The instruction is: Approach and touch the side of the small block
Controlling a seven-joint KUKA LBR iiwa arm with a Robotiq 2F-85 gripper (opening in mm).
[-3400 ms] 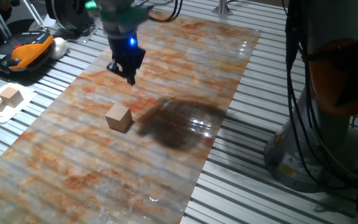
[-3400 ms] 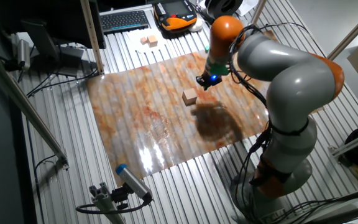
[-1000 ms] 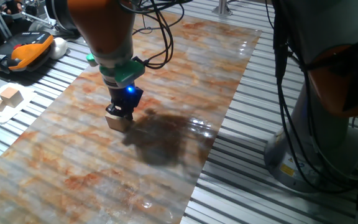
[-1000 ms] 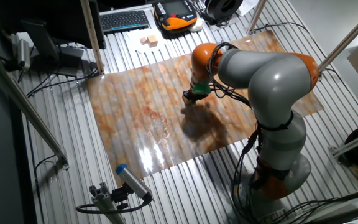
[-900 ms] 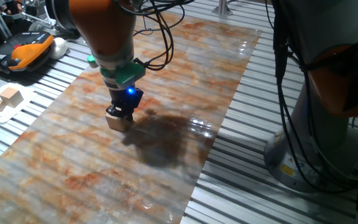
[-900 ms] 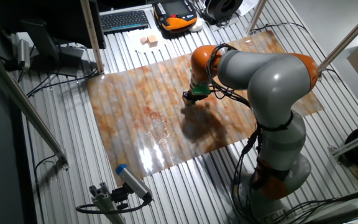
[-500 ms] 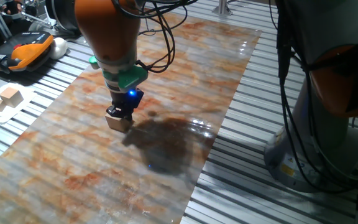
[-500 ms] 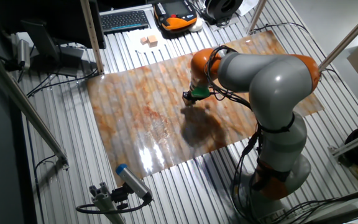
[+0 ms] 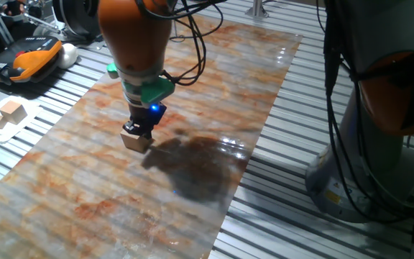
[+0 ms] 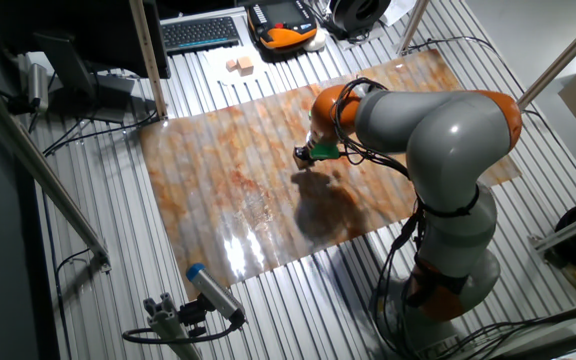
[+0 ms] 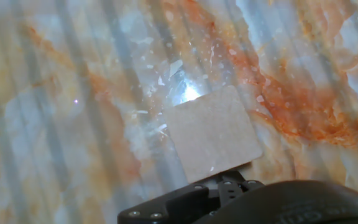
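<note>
The small block is a plain tan wooden cube on the marbled orange-and-grey mat. My gripper is down at the block's right rear side, and its black tip looks pressed against the block's upper edge. The fingers look closed together, with nothing held. In the hand view the block's top face fills the middle, and its near edge meets the black gripper at the bottom. In the other fixed view the gripper hides most of the block.
A pair of tan blocks lies on white paper off the mat at the left, also in the other fixed view. An orange-black device and a keyboard lie beyond. My base stands at the right.
Since 3.4 s ago my gripper has come down from behind the block to its side. Over the last second the tip has stayed at the block while the arm leaned slightly right.
</note>
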